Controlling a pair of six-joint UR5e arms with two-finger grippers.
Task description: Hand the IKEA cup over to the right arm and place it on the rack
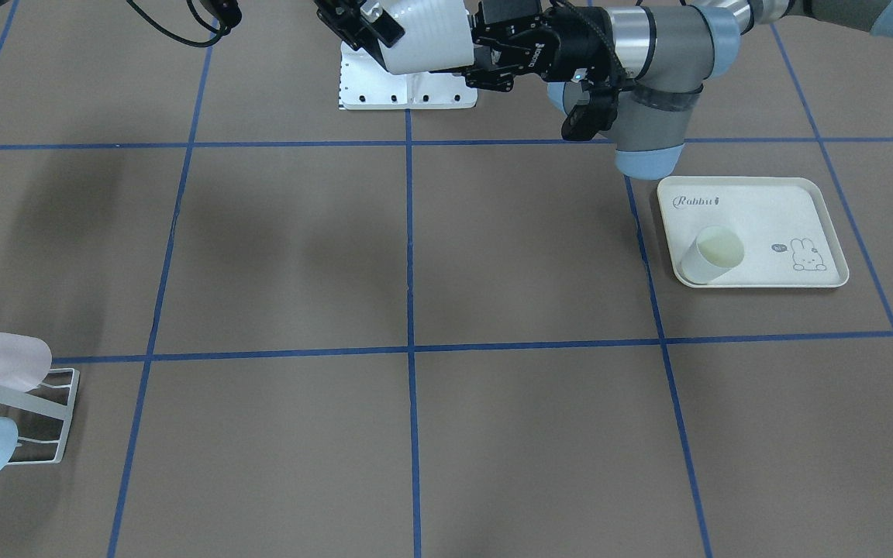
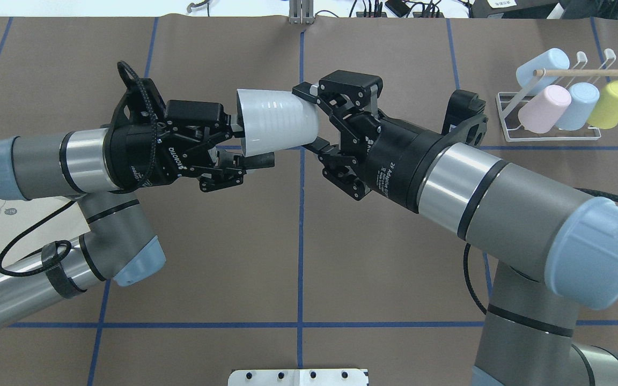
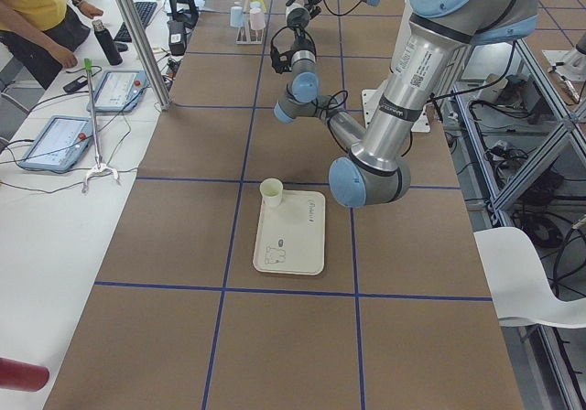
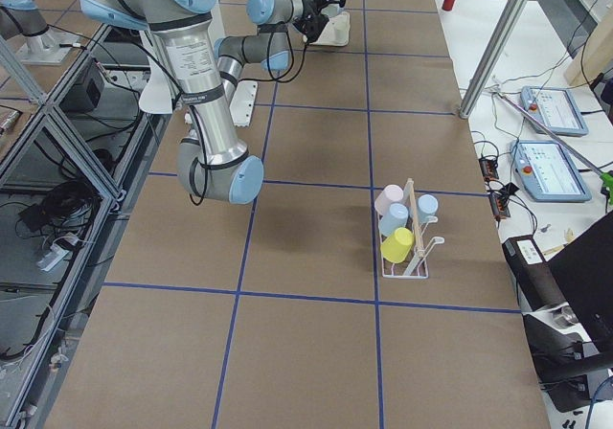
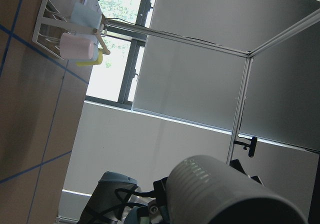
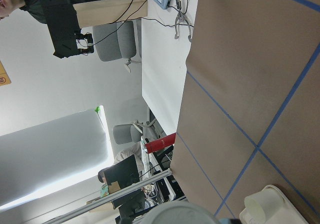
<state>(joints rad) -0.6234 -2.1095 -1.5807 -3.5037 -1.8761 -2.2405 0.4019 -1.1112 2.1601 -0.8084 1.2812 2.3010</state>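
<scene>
IKEA cup (image 2: 277,120): white, lying on its side in the air between the two arms, over the counter's middle line and well out in front of the robot's base. Its mouth faces the left arm and its closed bottom faces the right arm.
Left claw (image 2: 250,143): at the cup's mouth, with one finger reaching into the opening and the other outside under the wall, pinching the rim between them.
Right claw (image 2: 309,119): at the cup's bottom end, with one finger against the far side and one against the near side. As far as the overhead view shows, it is closed onto the cup.
Rack (image 2: 504,119): a white wire frame with a wooden rod (image 2: 582,72) across its top. It stands on the counter at the robot's far right, well apart from the held cup.
Rack load: four cups hang on the prongs. A pale blue cup (image 2: 542,63) is on the far side of the rod. A pink cup (image 2: 544,109), a second blue cup (image 2: 577,106) and a yellow cup (image 2: 612,104) sit in a row on the near side.
Tray (image 1: 803,209): cream, with a rabbit drawing, lying flat on the counter on the robot's left.
Pale cup (image 1: 714,254): upright with its mouth up, in the tray corner toward the counter's middle.
Counter (image 2: 298,241): brown, crossed by a grid of blue tape.
Base plate (image 1: 408,85): white, directly below the held cup in the front-facing view.
</scene>
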